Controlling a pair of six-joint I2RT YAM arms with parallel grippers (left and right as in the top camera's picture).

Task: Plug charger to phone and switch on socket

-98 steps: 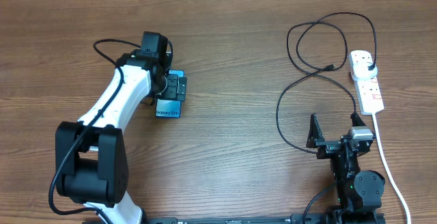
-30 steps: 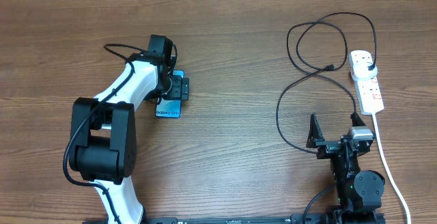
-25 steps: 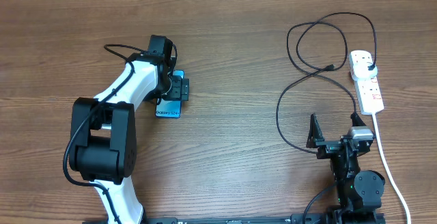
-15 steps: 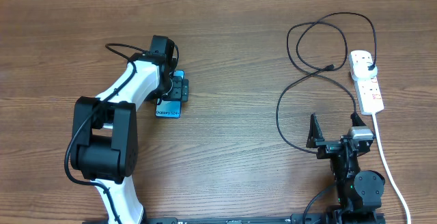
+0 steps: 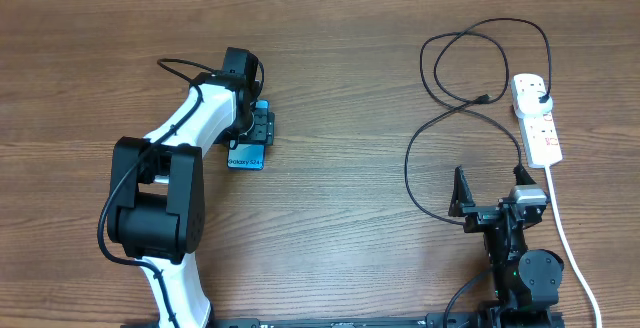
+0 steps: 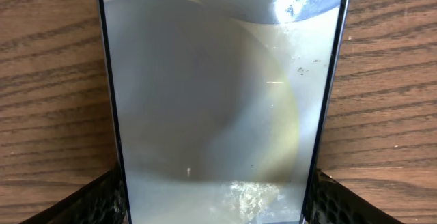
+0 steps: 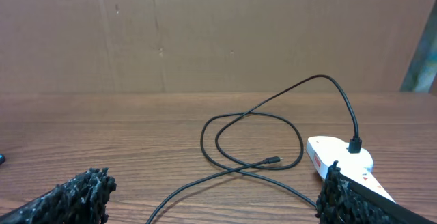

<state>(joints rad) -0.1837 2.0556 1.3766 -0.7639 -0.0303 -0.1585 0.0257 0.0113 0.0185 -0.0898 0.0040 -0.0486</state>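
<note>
The phone (image 5: 246, 155), with its blue screen up and "Galaxy" text at the near end, lies on the table at the left. My left gripper (image 5: 258, 126) sits over it, jaws closed against its two long edges. In the left wrist view the phone (image 6: 218, 101) fills the gap between the fingers (image 6: 95, 200). The black charger cable (image 5: 430, 133) lies looped at the right, its connector tip (image 5: 485, 98) free on the table and its plug head (image 5: 541, 92) in the white socket (image 5: 537, 120). My right gripper (image 5: 490, 190) is open and empty, near the front edge. The right wrist view shows the tip (image 7: 272, 160) and the socket (image 7: 338, 156).
The socket's thick white cord (image 5: 570, 238) runs down the right side to the table's front edge, beside the right arm's base. A cardboard wall (image 7: 218, 33) stands behind the table's far edge.
The left arm has swung slightly, and the gripper and phone have shifted a little toward the far side. The right arm and the cable have not moved.
</note>
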